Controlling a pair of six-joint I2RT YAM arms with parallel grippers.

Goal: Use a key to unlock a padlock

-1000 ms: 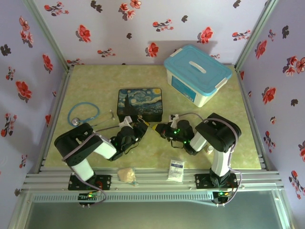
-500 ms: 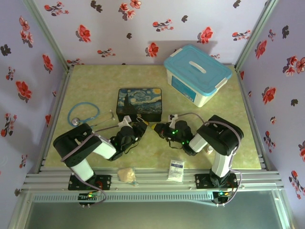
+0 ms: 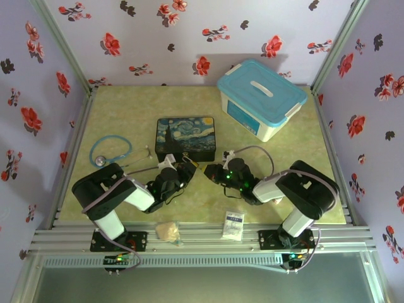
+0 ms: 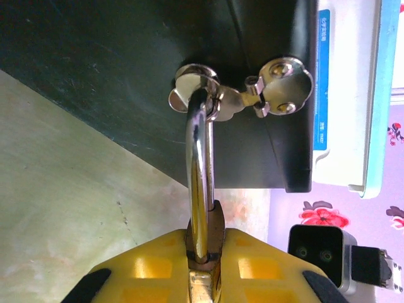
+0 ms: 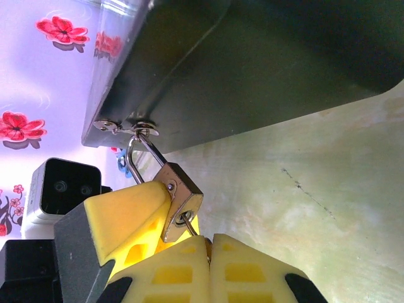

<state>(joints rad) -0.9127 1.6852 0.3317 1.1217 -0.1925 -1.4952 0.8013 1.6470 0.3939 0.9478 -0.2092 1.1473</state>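
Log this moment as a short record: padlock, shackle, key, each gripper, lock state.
padlock: brass, hanging from the clasp of the tin box
shackle: threaded through the clasp, seated in the padlock body
left gripper: shut on the padlock body
right gripper: shut on the key, at the padlock's keyhole end
key: mostly hidden by the pads; depth of insertion cannot be told
lock state: not yet open
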